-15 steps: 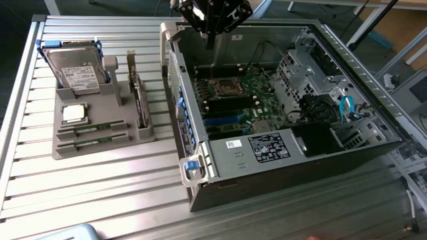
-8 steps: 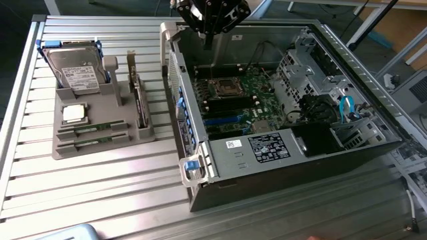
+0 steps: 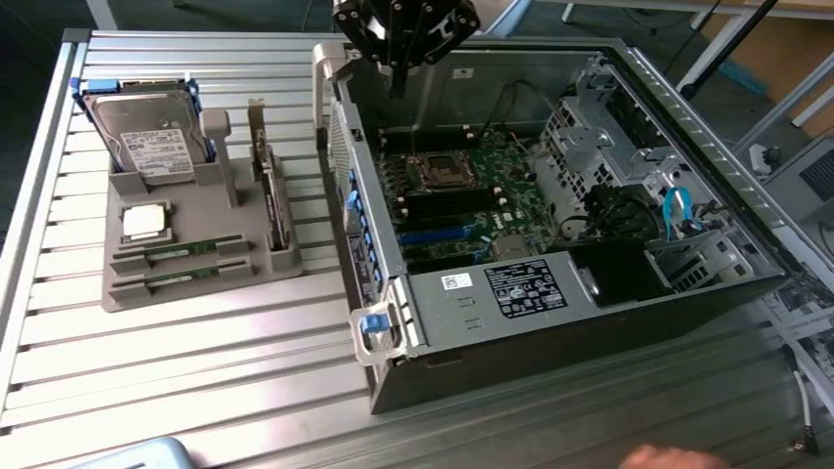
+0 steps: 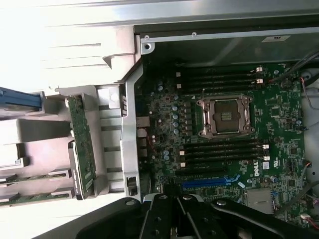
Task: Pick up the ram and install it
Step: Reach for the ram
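1. The claw hung over the far side of the open computer case, its fingers drawn together on nothing. In the wrist view the claw sat above the motherboard, close to the blue slot.
2. The ram stood on edge in its groove in the grey holder on the table, towards the exterior view's left and well apart from the claw. A second stick like it stood just beside it in the next groove.
3. Also in the holder: the hard drive, the square processor chip and the expansion card standing on edge. None of these was touched.
4. Judgement: the pick-up had not yet been made, so the step in hand was the reach to the holder.
5. To do it well, I reckon the fingers should part before descent and straddle the stick across its thin width, mid-length, clear of the groove walls and of the neighbouring stick.
6. The lift should go straight out of the groove; a tilt could wedge the board.
7. The black memory slots flanked the empty socket. Whether their latches stood open, I could not tell.
8. A person's hand rested at the table edge, well clear of the arm.
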Action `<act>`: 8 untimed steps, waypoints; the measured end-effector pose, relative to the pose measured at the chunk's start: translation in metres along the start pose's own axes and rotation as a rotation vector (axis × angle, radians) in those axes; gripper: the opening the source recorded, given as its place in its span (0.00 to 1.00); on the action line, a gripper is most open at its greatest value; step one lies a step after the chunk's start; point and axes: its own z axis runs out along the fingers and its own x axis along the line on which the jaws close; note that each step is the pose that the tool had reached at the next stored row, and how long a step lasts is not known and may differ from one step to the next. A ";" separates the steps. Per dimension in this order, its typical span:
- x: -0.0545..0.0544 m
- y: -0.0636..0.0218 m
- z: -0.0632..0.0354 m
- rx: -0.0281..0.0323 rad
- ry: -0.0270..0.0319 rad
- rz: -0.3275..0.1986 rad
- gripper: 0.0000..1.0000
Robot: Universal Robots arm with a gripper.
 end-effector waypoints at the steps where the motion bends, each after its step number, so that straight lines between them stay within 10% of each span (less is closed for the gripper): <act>1: 0.001 -0.0001 0.0000 -0.0001 -0.0001 0.000 0.11; 8: 0.007 -0.0005 -0.0001 -0.0001 -0.0001 0.000 0.11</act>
